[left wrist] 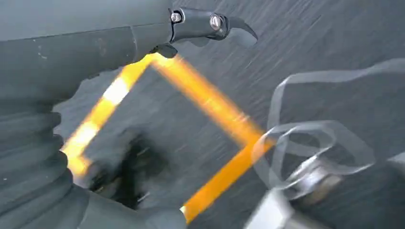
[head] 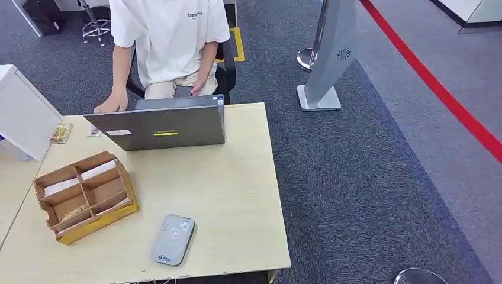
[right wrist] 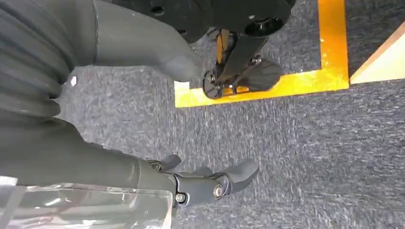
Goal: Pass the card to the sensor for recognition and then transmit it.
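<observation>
We are making out very little lettering. The person's white T-shirt [head: 169, 35] is carrying a small dark chest print, too small for us to read. The grey laptop [head: 160, 126] lid is showing a yellow strip label and a white sticker, both illegible to us. The grey card sensor [head: 172, 239] on the surface [head: 237, 195] is bearing small stickers and a logo mark, and we are reading no words there either.
</observation>
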Controlling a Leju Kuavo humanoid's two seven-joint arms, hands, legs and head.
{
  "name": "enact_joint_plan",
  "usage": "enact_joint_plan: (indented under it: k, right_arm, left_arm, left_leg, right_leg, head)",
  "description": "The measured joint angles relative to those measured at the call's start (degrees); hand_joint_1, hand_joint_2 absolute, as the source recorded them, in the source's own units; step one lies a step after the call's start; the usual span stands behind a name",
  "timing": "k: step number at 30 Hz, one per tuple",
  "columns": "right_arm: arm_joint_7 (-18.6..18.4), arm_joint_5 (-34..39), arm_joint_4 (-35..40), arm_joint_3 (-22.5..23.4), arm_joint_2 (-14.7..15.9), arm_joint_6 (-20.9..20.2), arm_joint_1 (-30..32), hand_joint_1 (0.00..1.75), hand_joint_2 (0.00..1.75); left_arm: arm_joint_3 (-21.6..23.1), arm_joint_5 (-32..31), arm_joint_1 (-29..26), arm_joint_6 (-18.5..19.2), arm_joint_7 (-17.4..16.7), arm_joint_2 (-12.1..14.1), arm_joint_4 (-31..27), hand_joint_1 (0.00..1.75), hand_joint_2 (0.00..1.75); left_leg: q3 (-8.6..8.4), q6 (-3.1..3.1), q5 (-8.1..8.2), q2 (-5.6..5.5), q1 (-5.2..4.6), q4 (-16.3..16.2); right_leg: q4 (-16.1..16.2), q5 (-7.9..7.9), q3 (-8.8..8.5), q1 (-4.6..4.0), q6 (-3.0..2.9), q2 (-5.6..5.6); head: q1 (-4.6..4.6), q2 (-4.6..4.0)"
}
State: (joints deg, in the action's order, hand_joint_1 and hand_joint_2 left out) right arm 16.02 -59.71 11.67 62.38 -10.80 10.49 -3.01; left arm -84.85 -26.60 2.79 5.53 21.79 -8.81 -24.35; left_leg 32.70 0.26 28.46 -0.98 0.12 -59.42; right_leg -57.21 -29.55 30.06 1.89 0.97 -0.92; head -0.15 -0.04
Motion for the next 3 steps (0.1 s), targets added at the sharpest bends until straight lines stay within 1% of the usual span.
enact_joint_plan:
  k: [1, 3]
  right_arm:
    - [-0.59, -0.42, 0.00, -0.11, -0.02, -0.07, 0.00, 0.00, 1.75]
    - [-2.60, -2.68, -0.09, -1.00, -0.07, -0.13, -0.01, 0.00, 1.75]
  left_arm:
    - [0.04, -0.64, 0.19, 0.07, -1.30, -0.07, 1.45, 0.00, 1.75]
    - [0.48, -2.57, 0.54, -0.89, -5.32, -0.35, 4.15, 0.00, 1.75]
  left_leg:
    - [0.00, 0.00, 0.00, 0.00, 0.00, 0.00]
    - [0.00, 0.00, 0.00, 0.00, 0.01, 0.00]
  right_leg:
    - [0.00, 0.00, 0.00, 0.00, 0.00, 0.00]
    - [0.00, 0.00, 0.00, -0.01, 0.00, 0.00]
  head:
    - [0.00, 0.00]
    - [0.00, 0.00]
